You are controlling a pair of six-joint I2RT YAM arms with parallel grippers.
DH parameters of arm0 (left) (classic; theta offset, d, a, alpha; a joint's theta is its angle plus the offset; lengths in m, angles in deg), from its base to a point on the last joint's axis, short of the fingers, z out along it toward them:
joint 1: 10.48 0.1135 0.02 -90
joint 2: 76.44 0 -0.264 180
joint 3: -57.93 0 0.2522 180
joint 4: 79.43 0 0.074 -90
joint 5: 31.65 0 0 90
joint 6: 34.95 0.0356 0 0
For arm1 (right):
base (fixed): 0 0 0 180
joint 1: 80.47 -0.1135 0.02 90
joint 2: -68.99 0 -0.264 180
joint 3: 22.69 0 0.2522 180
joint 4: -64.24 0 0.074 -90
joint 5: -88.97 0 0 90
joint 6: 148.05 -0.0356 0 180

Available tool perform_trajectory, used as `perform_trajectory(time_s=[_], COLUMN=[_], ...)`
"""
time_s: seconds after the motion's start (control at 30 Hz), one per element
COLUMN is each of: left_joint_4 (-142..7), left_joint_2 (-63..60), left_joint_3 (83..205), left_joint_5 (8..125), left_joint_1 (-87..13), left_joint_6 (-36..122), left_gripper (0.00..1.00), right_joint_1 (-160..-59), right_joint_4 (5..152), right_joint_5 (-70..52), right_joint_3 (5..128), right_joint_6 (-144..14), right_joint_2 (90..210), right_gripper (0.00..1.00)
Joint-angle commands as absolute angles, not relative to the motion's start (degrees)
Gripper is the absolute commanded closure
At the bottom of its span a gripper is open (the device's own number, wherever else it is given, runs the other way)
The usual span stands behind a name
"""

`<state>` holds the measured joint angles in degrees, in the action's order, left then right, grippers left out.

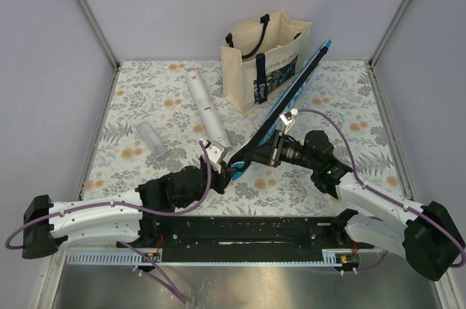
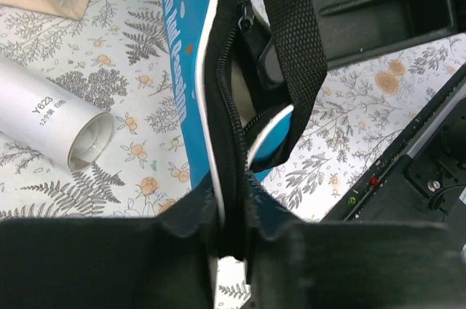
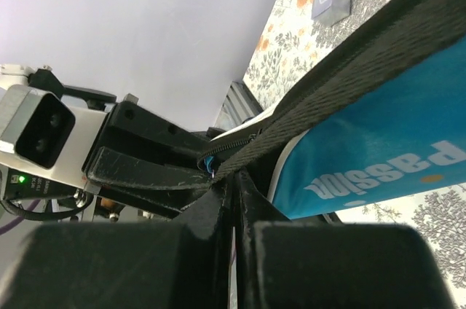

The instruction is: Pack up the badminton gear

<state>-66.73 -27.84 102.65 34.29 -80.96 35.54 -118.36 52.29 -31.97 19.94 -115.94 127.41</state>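
The blue racket-shaped case (image 1: pixel 295 87) is held off the table, slanting up from near the arms toward the back right. My left gripper (image 1: pixel 227 165) is opening around its low end; in the left wrist view the left gripper (image 2: pixel 231 240) is around the black zip edge of the case (image 2: pixel 182 68), with the black strap (image 2: pixel 295 39) looping above. My right gripper (image 1: pixel 261 152) is shut a little higher on the same edge; in its own view the right gripper (image 3: pixel 234 192) closes at the zip beside the strap (image 3: pixel 349 76). The long white tube (image 1: pixel 206 108) lies on the table to the left.
The cream tote bag (image 1: pixel 255 54) with navy straps stands at the back, right behind the case's raised end. A small grey packet (image 1: pixel 151 138) lies left of the tube. The tube's open end (image 2: pixel 91 141) is close to the case. Grey walls enclose the floral table (image 1: pixel 342 98).
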Motion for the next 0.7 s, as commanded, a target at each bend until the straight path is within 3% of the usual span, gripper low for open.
perform_trajectory(time_s=[0.0,0.17,0.5,0.67], left_joint_4=[-73.93,-72.53,-63.23,-60.31], left_joint_2=[-27.57,-32.04,-50.22,-56.57], left_joint_3=[106.14,103.69,97.88,95.87], left_joint_5=[33.47,38.30,43.92,50.16], left_joint_1=[-80.44,-80.44,-80.35,-80.44], left_joint_6=[35.63,39.04,49.34,49.78], left_gripper=[0.72,0.40,0.21,0.17], right_joint_1=[-125.56,-125.65,-125.56,-125.56], right_joint_4=[43.56,43.11,48.38,48.65], right_joint_5=[-39.27,-35.49,-25.92,-22.31], right_joint_3=[21.84,22.01,22.98,23.85], right_joint_6=[-117.90,-117.56,-115.18,-115.88], right_joint_2=[129.02,128.23,123.23,122.87], right_gripper=[1.00,1.00,1.00,1.00])
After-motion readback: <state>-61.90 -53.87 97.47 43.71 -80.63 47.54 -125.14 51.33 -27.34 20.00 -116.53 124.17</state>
